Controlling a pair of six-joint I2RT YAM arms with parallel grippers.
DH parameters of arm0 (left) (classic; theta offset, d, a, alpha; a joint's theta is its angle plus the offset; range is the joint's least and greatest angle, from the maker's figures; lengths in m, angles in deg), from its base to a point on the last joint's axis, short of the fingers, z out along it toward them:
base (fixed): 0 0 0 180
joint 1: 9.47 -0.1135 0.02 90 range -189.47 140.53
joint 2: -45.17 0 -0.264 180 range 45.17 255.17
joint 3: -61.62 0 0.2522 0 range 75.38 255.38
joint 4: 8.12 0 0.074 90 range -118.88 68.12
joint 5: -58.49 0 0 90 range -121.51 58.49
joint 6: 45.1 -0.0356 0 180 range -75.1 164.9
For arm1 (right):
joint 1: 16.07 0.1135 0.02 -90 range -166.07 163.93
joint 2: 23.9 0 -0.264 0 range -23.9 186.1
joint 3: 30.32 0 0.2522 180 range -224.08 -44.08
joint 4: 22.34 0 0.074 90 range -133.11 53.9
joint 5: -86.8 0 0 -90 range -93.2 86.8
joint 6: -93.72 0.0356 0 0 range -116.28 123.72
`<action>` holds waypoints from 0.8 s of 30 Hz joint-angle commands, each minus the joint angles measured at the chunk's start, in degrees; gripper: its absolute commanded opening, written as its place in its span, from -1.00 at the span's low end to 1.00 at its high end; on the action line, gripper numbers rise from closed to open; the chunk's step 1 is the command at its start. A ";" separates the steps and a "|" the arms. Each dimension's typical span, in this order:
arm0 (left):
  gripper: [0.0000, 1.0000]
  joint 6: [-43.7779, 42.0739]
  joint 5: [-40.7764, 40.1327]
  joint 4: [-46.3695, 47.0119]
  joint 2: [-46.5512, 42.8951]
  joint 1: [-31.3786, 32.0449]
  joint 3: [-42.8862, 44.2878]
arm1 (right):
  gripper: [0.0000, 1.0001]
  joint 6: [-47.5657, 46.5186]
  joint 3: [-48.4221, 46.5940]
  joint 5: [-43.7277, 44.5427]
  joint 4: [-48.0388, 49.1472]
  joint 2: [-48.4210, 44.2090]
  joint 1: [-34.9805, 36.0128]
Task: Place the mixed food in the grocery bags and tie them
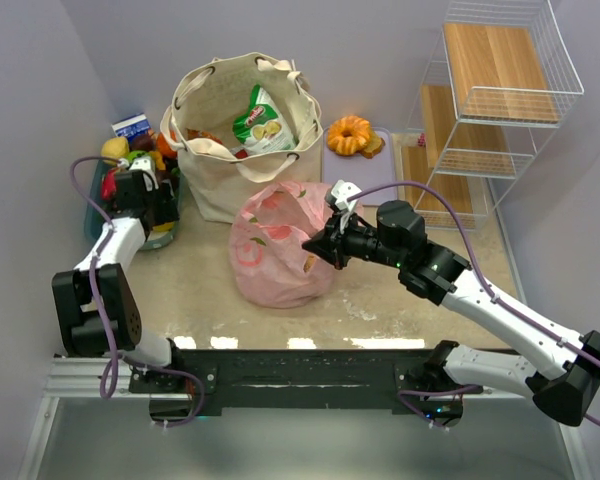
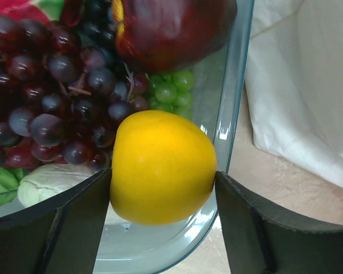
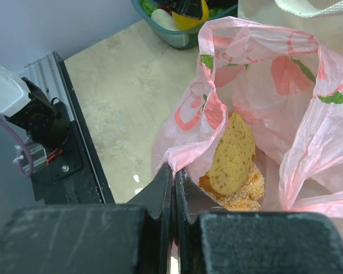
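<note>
Both pink bag (image 1: 270,250) & tote (image 1: 220,150) part-filled, untied: right gripper (image 1: 318,243) clenched on pink rim w/ pastries (image 3: 231,154) just below its tips; left gripper (image 2: 163,188) straddles yellow fruit (image 2: 160,165), grip unclear; ring cake (image 1: 349,133) well beyond right gripper, unbagged.

On the tabletop (image 1: 200,290), the bag (image 1: 275,255) sits before the tote (image 1: 242,140), pastries (image 3: 231,154) inside it. A packet (image 1: 263,122) lies in the tote. Fruit tub (image 2: 234,85) left, ring cake (image 1: 349,134) right, rack (image 1: 490,110) far right.
</note>
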 commanded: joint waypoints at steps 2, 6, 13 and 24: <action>0.37 -1.05 1.61 -0.72 0.53 -0.13 2.01 | -1.00 1.29 -0.07 -1.59 3.55 -0.33 0.22; 0.32 -1.40 0.55 -1.43 1.93 -0.05 2.19 | -1.00 2.00 0.19 -1.86 4.07 -0.50 0.22; -0.24 -2.02 1.17 0.15 -3.24 -0.05 0.79 | -1.00 2.53 0.19 -1.86 4.07 -0.94 0.22; -0.29 -6.06 3.09 9.30 -32.86 13.65 -5.28 | -1.00 2.26 -2.18 -1.33 1.18 0.55 0.22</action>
